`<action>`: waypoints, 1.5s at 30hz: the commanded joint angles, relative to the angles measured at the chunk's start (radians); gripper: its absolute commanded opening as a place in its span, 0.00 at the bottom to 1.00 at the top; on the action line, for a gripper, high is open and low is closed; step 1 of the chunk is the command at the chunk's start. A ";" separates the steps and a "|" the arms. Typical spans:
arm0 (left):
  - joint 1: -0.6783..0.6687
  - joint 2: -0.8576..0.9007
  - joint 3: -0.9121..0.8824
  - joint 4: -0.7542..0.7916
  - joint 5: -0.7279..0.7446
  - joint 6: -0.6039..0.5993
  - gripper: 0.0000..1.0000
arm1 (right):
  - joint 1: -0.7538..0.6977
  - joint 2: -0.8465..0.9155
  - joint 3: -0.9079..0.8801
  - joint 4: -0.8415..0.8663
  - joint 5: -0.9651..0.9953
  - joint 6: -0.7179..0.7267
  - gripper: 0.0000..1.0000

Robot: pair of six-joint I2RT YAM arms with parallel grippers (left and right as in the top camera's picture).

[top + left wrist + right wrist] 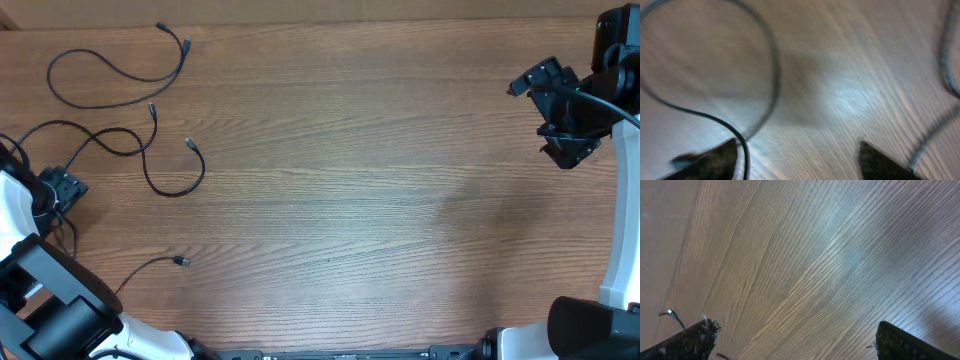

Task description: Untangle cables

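Three thin black cables lie on the left of the wooden table in the overhead view: one open loop (52, 78) at the far left, a winding one (172, 193) below it, and a short one ending in a plug (183, 261) near the front. My left gripper (62, 190) hovers low at the left edge, over the winding cable. The blurred left wrist view shows the left gripper (797, 160) open, a cable strand (745, 150) running just inside its left finger (715, 160). My right gripper (540, 115) is far right, and the right wrist view shows it (797, 340) open over bare wood.
A second strand (945, 65) curves along the right edge of the left wrist view. A small plug (670, 313) on a thin cable shows at the left of the right wrist view. The arm bases stand at the front corners (60, 310).
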 commanded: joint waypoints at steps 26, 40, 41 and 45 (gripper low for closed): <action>0.002 -0.087 0.232 -0.564 -0.068 -0.453 1.00 | 0.002 -0.004 0.007 0.003 0.009 -0.007 1.00; 0.003 -0.087 -0.157 -0.339 -0.015 -0.452 1.00 | 0.002 -0.004 0.007 0.003 0.009 -0.007 1.00; 0.003 -0.087 -0.158 -0.328 -0.015 -0.443 1.00 | 0.002 -0.004 0.007 0.003 0.009 -0.007 1.00; 0.001 -0.087 -0.138 -0.293 -0.014 -0.404 0.98 | 0.002 -0.004 0.007 0.003 0.009 -0.007 1.00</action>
